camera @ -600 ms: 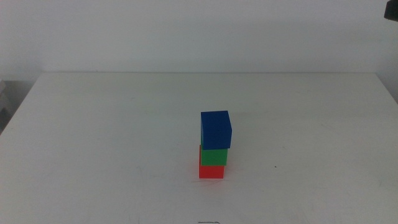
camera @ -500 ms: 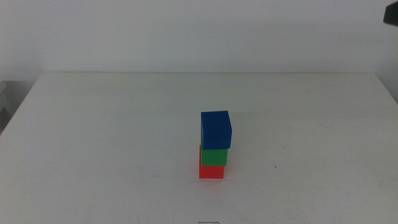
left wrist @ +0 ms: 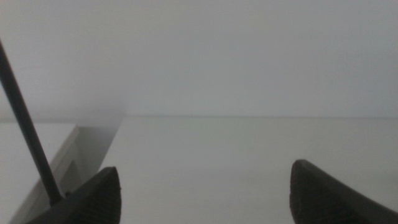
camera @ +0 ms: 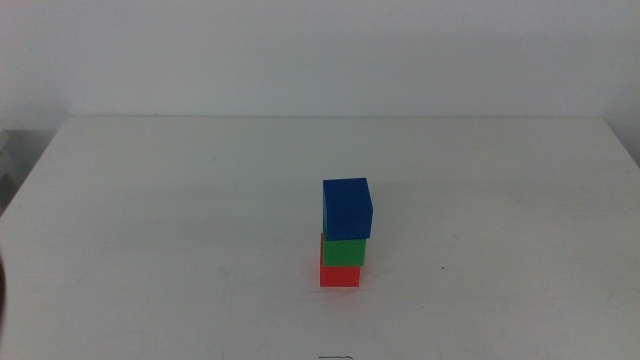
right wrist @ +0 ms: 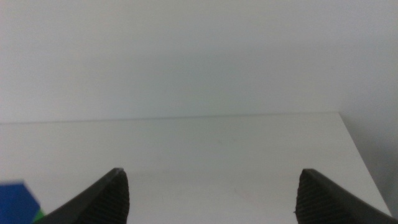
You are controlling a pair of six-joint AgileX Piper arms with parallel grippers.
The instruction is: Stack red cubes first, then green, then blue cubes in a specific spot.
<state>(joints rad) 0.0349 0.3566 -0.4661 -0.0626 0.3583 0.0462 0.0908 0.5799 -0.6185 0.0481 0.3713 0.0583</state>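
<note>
A three-cube stack stands a little right of the table's centre in the middle view. The red cube point(camera: 340, 275) is on the tabletop, the green cube point(camera: 343, 250) sits on it, and the blue cube point(camera: 347, 207) is on top, turned slightly. Nothing touches the stack. Neither gripper shows in the middle view. The left gripper point(left wrist: 205, 168) is open over bare table with nothing between its jaws. The right gripper point(right wrist: 211, 171) is open and empty too; a corner of the blue cube point(right wrist: 15, 199) and a sliver of green cube point(right wrist: 38, 216) show beside one jaw.
The white table point(camera: 180, 200) runs to a pale wall behind. A thin dark rod point(left wrist: 25, 124) crosses the left wrist view near the table's side edge point(left wrist: 93, 149). A dark sliver point(camera: 2, 290) shows at the middle view's left border.
The dark shape at the middle view's upper right corner has gone out of the picture. A dark sliver has appeared at the left border. The stack has not moved.
</note>
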